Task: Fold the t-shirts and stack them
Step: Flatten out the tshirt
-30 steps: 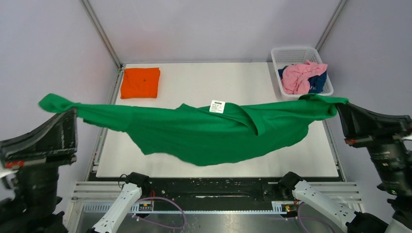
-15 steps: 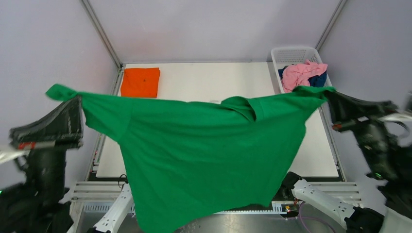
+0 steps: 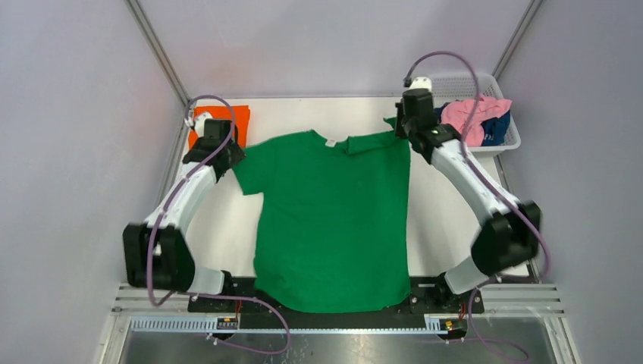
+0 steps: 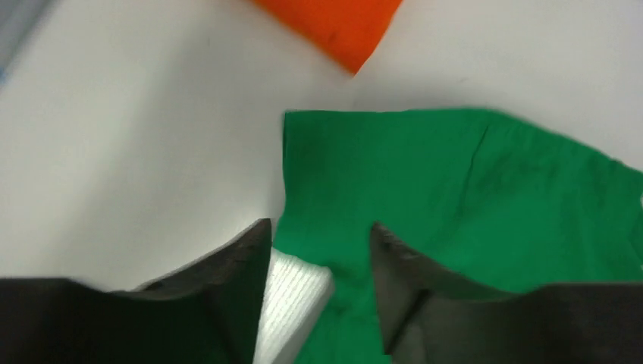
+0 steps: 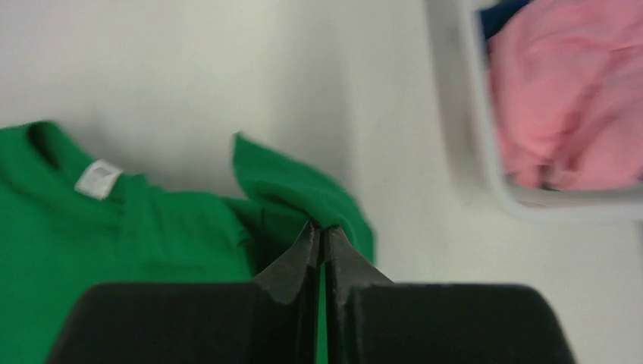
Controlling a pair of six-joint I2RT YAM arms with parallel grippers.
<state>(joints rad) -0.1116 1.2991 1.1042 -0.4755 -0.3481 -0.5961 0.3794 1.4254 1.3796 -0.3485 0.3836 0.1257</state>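
Observation:
A bright green t-shirt (image 3: 330, 212) lies spread flat on the white table (image 3: 447, 220), collar and white neck label (image 3: 330, 142) at the far end, hem hanging over the near edge. My left gripper (image 3: 227, 155) hovers open over its left sleeve (image 4: 455, 174), the fingers (image 4: 250, 250) apart and gripping nothing. The right gripper (image 5: 319, 230) is shut on a raised fold of the right sleeve (image 5: 303, 186). An orange t-shirt (image 3: 236, 114) lies folded at the far left, partly behind my left arm. Pink (image 3: 474, 114) and navy (image 3: 497, 129) t-shirts sit bunched in the basket.
A white plastic basket (image 3: 506, 142) stands at the far right corner, just right of my right wrist. Grey walls and metal frame posts close in the table on three sides. Cables loop off both arms.
The green t-shirt was stretched in the air between both grippers; now it lies flat on the table. Both arms swung forward and down. The left gripper has opened off the sleeve.

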